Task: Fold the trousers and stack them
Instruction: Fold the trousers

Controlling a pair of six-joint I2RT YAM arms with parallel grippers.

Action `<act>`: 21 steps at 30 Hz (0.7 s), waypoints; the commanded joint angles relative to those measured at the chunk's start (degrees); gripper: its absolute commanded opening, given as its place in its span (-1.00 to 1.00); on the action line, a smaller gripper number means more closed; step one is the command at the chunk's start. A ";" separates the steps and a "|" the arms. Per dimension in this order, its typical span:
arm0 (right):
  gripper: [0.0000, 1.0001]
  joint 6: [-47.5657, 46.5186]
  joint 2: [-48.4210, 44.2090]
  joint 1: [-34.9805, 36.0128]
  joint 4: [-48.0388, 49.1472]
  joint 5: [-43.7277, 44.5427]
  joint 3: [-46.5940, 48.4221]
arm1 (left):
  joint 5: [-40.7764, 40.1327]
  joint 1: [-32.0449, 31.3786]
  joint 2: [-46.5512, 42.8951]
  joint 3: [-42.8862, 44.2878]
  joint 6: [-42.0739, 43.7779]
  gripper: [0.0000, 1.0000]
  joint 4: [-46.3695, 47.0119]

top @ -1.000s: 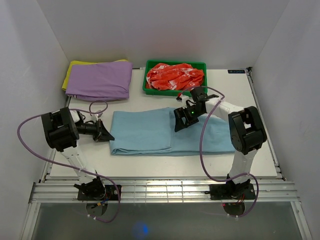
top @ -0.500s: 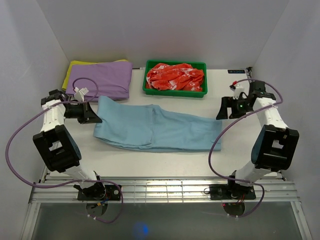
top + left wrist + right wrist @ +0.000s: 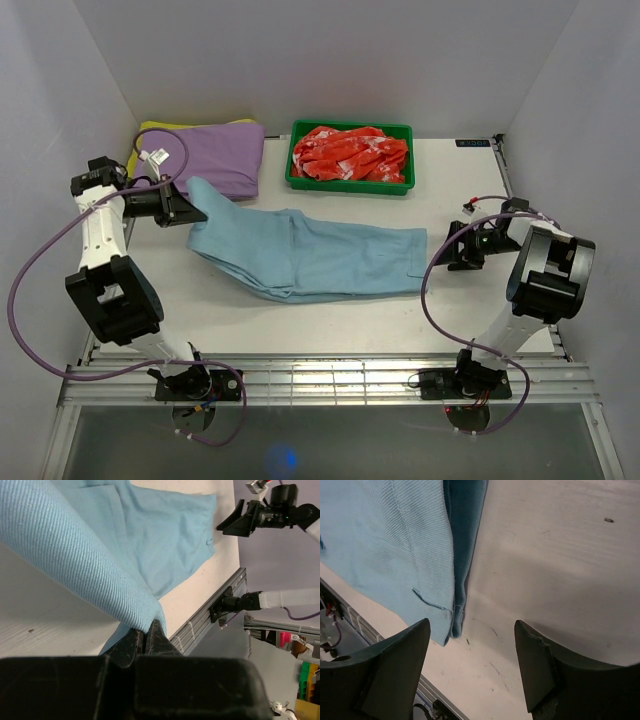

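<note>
Two-layered, twill-ribbed sky-blue trousers point(image 3: 330, 260) lie flat on the desk point(image 3: 480, 315); left claw point(image 3: 198, 214) pinches a raised corner, right claw point(image 3: 447, 250) gapes empty beside the other end.

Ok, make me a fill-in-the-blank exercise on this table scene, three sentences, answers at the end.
1. The left gripper is shut on one end of the ____.
2. The right gripper sits beside the other end of the trousers with its jaws ____.
3. The red-and-white cloth lies in a ____ tray.
Missing words: trousers; open; green.
</note>
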 commanded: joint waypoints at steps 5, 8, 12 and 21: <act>0.31 4.58 6.08 2.35 8.99 -7.55 -3.23 | 6.70 -3.98 -0.86 5.56 -4.89 -1.00 1.42; 0.21 6.16 7.14 4.28 11.28 -7.90 -3.76 | 5.83 -6.45 -1.30 6.18 -8.14 -1.00 3.44; -0.10 7.74 7.94 7.10 13.48 -7.91 -4.20 | 4.60 -14.09 -2.35 7.23 -14.55 -1.00 8.00; -0.85 9.68 7.94 10.44 14.45 -9.05 -4.38 | -1.46 -32.46 -2.62 6.89 -34.23 -1.00 27.49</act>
